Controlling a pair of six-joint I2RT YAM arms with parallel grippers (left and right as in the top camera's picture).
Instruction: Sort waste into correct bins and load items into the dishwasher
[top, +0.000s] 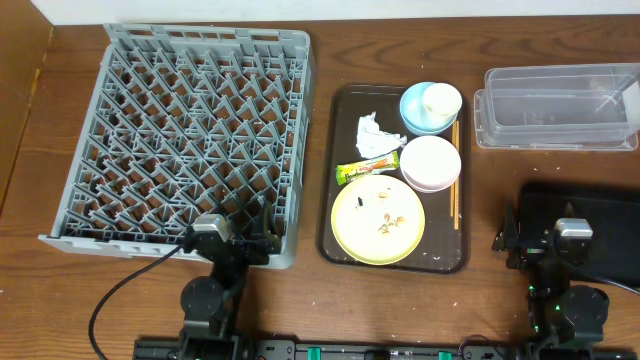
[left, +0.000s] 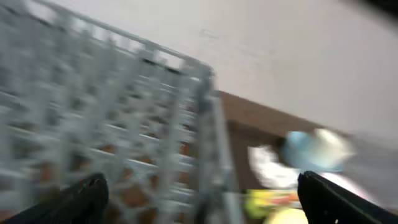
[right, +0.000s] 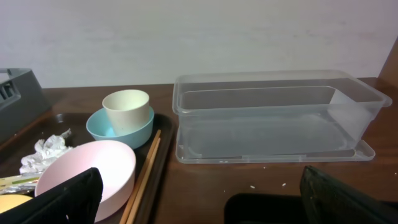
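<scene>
White crumpled tissue (top: 374, 133), lying upper-middle in the overhead frame, is looking light and soft, pinchable at any fold; left tool (left: 203, 182) and right tool (right: 202, 176) are both gaping, gripping nothing.

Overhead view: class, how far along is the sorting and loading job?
Nothing done: rack and clear tub hold nothing. Nothing in hand: left pincer and right pincer open, empty. Remaining: tissue, wrapper, plate, pale bowl, blue bowl, cup, chopsticks, all on the brown tray.
</scene>
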